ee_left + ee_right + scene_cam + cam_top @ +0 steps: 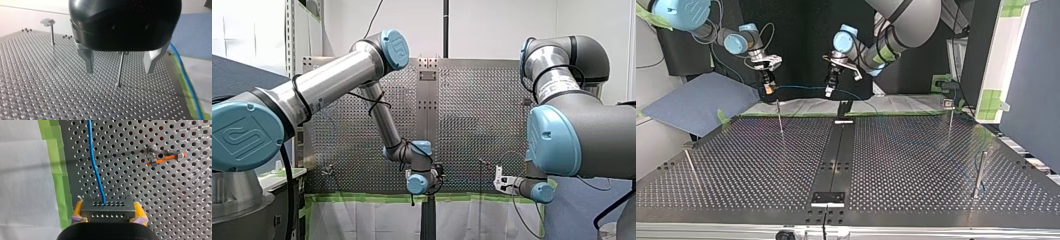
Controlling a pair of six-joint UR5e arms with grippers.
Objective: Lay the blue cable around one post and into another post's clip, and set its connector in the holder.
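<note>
Near the green-taped edge (56, 182) of the perforated metal tabletop (50, 95), a dark rectangular connector block with rows of small holes (107, 206) is being held clamped between the yellow pads of the right gripper (108, 216). This is seemingly being done so that the thin blue cable (95, 167) leaving its face is being held free for routing. The cable is being carried ahead of that gripper, over the tabletop and alongside the tape.

The black left gripper with metal fingers (119, 71) is being held with its fingers apart and nothing between them. A thin upright metal post (118, 81) is being framed ahead of the gap, while the cable is being seen off to one side, beyond one finger and not touching it. That stance is being judged a readiness to take the cable, not a grasp.

A post carrying an orange clip (165, 157) is being seen beside the cable and apart from it, and a flat-headed post (48, 23) is being seen further off. These posts are being judged the likeliest snags for a slack cable.
</note>
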